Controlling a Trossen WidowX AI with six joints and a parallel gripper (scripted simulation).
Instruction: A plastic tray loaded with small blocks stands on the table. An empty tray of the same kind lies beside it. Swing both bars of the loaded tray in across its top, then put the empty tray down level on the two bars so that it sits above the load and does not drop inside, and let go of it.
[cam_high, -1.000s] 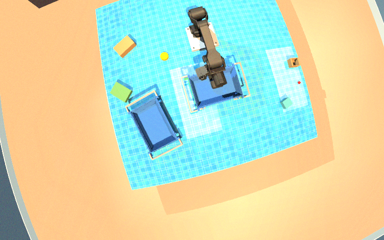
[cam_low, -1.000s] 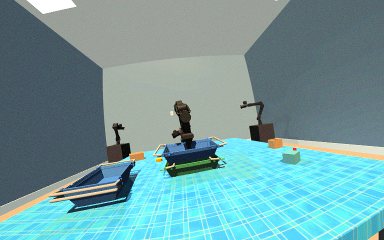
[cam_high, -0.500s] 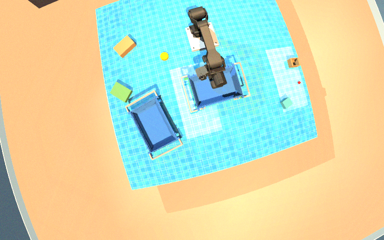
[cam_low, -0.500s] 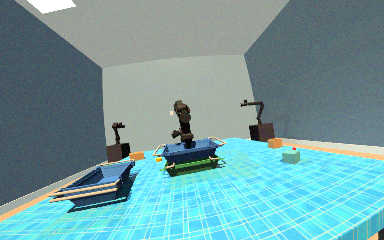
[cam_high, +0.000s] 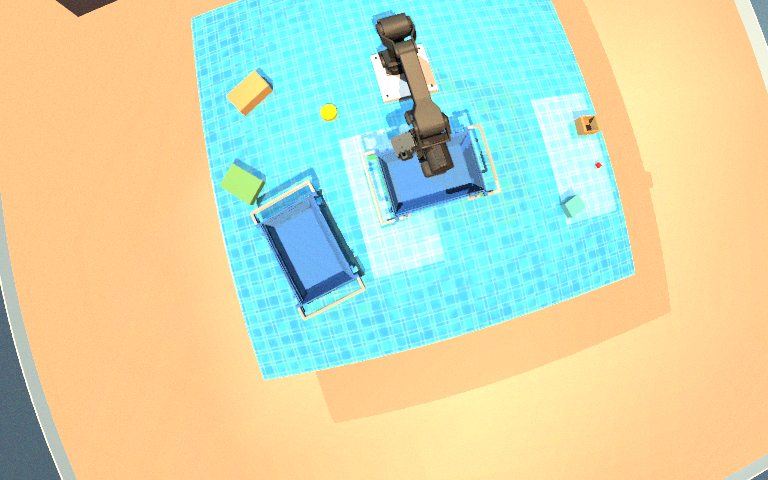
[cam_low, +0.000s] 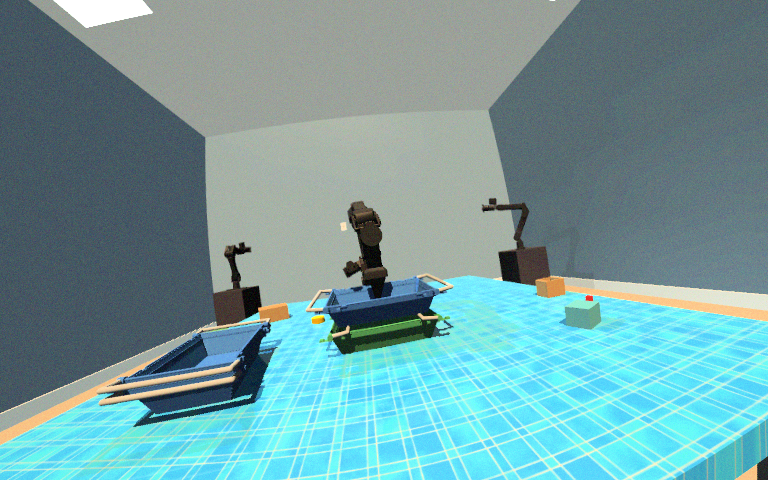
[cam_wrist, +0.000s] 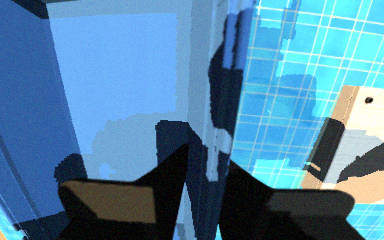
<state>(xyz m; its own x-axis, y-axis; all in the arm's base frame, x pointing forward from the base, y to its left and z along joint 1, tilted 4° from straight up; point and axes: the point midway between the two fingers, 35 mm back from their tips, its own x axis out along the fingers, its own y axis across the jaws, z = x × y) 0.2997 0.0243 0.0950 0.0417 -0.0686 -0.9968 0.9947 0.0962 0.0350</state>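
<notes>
The empty blue tray stands directly above the green tray and looks close to level. Its own bars stick out past its ends. The green tray stands on the table; its left bar and right bar are swung in over its top, under the blue tray. Whether the blue tray touches both bars cannot be made out. The green tray's load is hidden. My gripper points down and is shut on the blue tray's long wall on the robot base side.
Another blue tray, bars out, stands front left. A green block, orange block and yellow disc lie left. A teal cube and orange box are far right.
</notes>
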